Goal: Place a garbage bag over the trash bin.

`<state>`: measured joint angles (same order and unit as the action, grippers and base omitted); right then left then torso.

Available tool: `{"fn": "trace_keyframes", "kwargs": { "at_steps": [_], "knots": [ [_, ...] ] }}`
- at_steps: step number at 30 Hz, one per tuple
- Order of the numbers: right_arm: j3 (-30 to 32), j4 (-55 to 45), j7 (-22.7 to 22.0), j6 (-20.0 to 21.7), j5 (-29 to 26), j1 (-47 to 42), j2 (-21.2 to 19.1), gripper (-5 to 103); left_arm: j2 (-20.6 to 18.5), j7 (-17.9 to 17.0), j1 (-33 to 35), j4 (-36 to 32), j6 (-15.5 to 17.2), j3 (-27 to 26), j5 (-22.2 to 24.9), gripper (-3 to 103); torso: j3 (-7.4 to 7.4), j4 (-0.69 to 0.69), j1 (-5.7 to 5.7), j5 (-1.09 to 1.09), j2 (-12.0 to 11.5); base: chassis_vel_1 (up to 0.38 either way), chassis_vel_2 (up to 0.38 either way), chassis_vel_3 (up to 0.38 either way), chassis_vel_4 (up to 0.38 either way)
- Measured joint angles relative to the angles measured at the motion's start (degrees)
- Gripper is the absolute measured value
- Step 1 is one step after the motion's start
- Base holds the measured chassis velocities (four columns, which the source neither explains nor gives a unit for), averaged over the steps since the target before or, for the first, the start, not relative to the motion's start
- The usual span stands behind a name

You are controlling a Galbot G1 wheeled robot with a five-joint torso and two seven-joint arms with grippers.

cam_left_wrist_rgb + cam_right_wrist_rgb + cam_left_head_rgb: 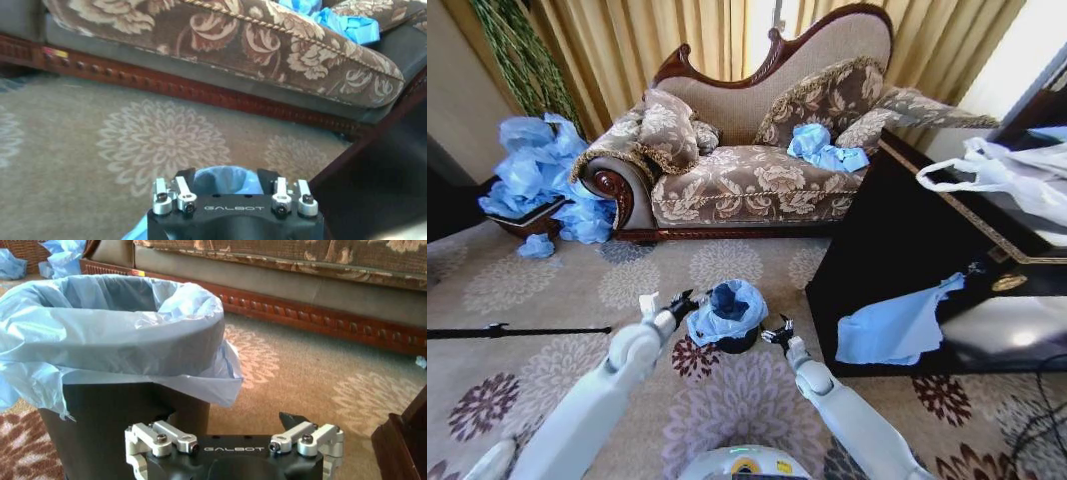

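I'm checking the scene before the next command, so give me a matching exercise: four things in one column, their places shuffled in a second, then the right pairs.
Things:
1. garbage bag
2. crumpled blue bag
3. white plastic bag
4. heap of blue bags

Places:
A. on the sofa seat
B. on top of the dark cabinet
C. folded over the rim of the trash bin
D. on the floor beside the sofa's armrest

Pairs: 1-C, 2-A, 3-B, 4-D.

The left hand and right hand sit on either side of the trash bin.
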<state>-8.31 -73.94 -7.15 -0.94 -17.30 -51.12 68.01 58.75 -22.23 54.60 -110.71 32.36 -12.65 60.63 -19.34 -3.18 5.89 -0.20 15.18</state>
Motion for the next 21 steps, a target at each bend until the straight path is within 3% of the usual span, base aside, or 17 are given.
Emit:
{"fn": "trace_keyframes", "kwargs": {
  "at_steps": [2, 5, 7, 9, 12, 15, 21],
  "knots": [
    [0.09, 0.07, 0.02, -0.01, -0.13, -0.05, -0.03, 100, 0.49, -0.22, -1.33, 1.15, 0.22, 1.22, 0.43, 66, 0.00, 0.01, 0.00, 0.00, 0.00, 0.000, 0.000, 0.000, 0.000],
    [0.68, 0.23, 0.01, -0.05, -0.47, -0.16, -0.29, 100, 2.23, -1.11, -6.27, 6.19, 1.14, 5.95, 3.96, 53, 0.00, 0.01, 0.00, 0.01, 0.00, 0.000, 0.000, 0.000, 0.000],
    [0.74, 0.23, -0.04, -0.05, -0.56, -0.16, -0.33, 100, 2.57, -1.39, -7.05, 7.17, 1.31, 6.61, 4.68, 53, 0.00, 0.01, 0.00, 0.00, 0.00, 0.000, 0.000, 0.000, 0.000],
    [0.92, 0.34, -0.25, -0.02, -1.18, -0.05, -0.49, 100, 4.40, -2.24, -10.13, 11.29, 1.75, 8.83, 6.36, 45, 0.00, 0.02, 0.00, 0.01, 0.00, 0.000, 0.000, 0.000, 0.000],
    [1.01, 0.48, -0.24, 0.01, -1.30, 0.05, -0.71, 100, 5.30, -2.24, -11.50, 13.42, 1.77, 9.83, 6.22, 38, 0.00, 0.01, 0.00, 0.01, 0.00, 0.000, 0.000, 0.000, 0.000],
    [1.21, 0.74, 0.18, -0.09, -1.20, -0.14, -1.83, 100, 8.11, -1.93, -15.49, 19.63, 1.57, 12.26, 5.33, 26, 0.00, 0.02, 0.00, 0.01, 0.00, 0.000, 0.000, 0.000, 0.000],
    [2.37, -0.26, 0.16, -0.97, -1.23, -1.78, -3.81, 100, 10.62, -1.46, -18.94, 24.78, 1.18, 14.40, 4.47, 14, 0.00, 0.02, 0.00, 0.01, 0.00, 0.000, 0.000, 0.000, 0.000]
  ]
}}
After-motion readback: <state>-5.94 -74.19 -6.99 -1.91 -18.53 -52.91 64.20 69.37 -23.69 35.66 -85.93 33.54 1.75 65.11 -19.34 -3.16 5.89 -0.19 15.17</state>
